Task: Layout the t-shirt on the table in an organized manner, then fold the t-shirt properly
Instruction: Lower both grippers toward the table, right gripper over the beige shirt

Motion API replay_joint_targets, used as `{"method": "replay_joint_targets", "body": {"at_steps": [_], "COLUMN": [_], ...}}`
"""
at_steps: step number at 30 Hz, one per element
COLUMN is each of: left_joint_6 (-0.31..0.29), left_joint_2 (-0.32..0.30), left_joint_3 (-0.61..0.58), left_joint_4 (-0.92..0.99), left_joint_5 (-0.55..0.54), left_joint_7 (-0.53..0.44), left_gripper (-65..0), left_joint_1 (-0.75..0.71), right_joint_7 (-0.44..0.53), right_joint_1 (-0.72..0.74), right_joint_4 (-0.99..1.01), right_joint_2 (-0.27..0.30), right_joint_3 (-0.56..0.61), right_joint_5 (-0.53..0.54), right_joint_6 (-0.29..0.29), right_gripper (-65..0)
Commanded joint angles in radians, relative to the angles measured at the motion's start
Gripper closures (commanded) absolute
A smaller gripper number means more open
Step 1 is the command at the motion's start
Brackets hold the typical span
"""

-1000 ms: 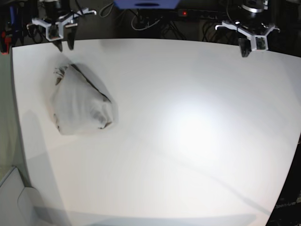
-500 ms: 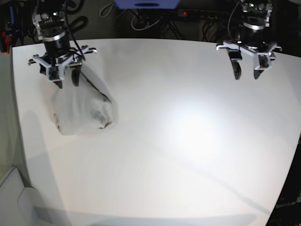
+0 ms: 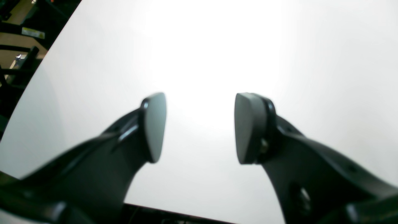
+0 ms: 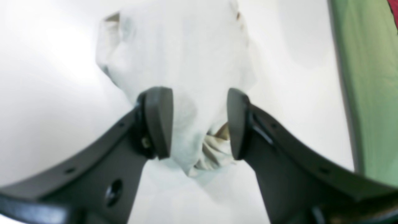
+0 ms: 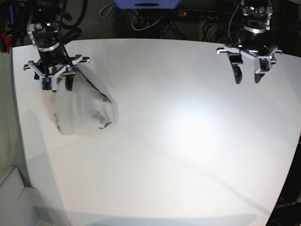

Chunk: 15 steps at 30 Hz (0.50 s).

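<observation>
The light grey-beige t-shirt (image 5: 82,109) lies crumpled in a heap at the left of the white table (image 5: 188,141). In the right wrist view the heap (image 4: 186,56) fills the middle, with a folded edge between the fingers. My right gripper (image 5: 57,85) is open and hovers over the heap's far end, jaws on either side of the cloth (image 4: 199,124). My left gripper (image 5: 248,77) is open and empty above bare table at the far right (image 3: 199,127).
Dark cables and equipment (image 5: 155,14) run behind the table's far edge. A green surface (image 4: 370,81) lies beyond the table's edge by the shirt. A strong glare spot (image 5: 197,127) sits mid-table.
My right gripper has come from the table's far edge down and forward over the shirt's far end. My left gripper has come forward over the table and then held almost still.
</observation>
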<state>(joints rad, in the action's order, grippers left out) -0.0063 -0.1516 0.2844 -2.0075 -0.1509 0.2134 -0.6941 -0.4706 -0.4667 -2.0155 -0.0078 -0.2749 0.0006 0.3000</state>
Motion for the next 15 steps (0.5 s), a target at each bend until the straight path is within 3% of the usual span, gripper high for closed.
{"method": "replay_joint_targets", "body": {"at_steps": [1,15], "left_joint_6": [0.001,0.001], "left_joint_2": [-0.004,-0.004], "left_joint_3": [0.005,0.005], "left_joint_4": [-0.017,-0.017], "left_joint_5": [0.001,0.006], "left_joint_7": [-0.025,-0.025], "left_gripper": [-34.1,-34.0], "left_joint_1": [-0.005,-0.008], "right_joint_7": [0.028,0.031], "right_joint_1": [-0.014,-0.037], "right_joint_4": [-0.014,0.045], "right_joint_2": [0.007,0.002], "right_joint_3": [-0.004,-0.004], "right_joint_5": [0.005,0.003], "right_joint_6": [0.024,0.024], "right_gripper": [-29.1,-29.0]}}
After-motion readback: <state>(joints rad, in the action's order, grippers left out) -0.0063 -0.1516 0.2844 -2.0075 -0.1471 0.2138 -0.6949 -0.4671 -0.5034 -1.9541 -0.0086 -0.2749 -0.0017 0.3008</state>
